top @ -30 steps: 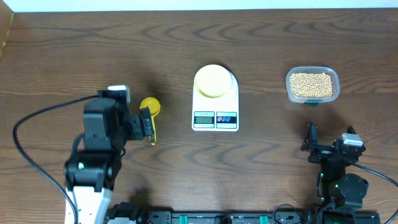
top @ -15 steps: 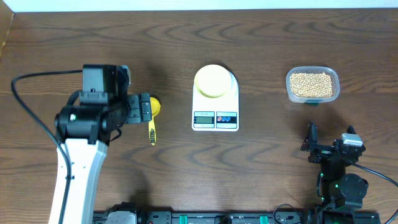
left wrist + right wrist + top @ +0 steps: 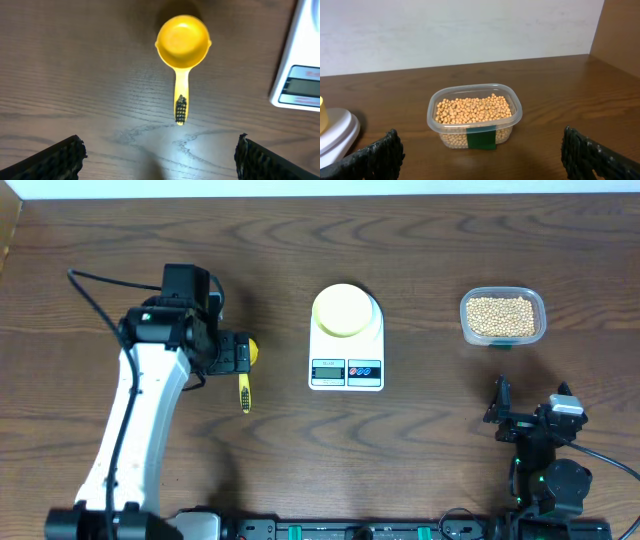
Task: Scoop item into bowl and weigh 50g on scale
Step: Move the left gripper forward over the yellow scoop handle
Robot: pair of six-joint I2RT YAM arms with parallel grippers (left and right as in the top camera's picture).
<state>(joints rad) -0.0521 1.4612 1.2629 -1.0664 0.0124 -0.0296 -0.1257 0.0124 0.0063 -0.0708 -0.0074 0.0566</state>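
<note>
From above: the white scale sits mid-counter with the pale-yellow bowl on its platform. Its front panel carries two little windows, but the print is too small to read. Well apart to the right stands a clear tub full of tan beans. The left arm reaches over the yellow scoop, and the left jaws cover most of its cup, leaving the handle showing. The right arm sits at the near right edge, its right jaws aimed toward the tub.

Left wrist now: the scoop lies flat on the counter, cup away, handle toward the camera. There is a dark patch at the handle's end (lettering or grip pattern, I cannot tell). The left jaws stand wide at the bottom corners, empty and clear of the scoop. A corner of the scale peeks in at right, its grey display showing no digits I can make out.

Right wrist: the tub sits dead ahead with the beans inside, and a plain green label on its front shows no writing. The right jaws are spread wide, holding nothing.
</note>
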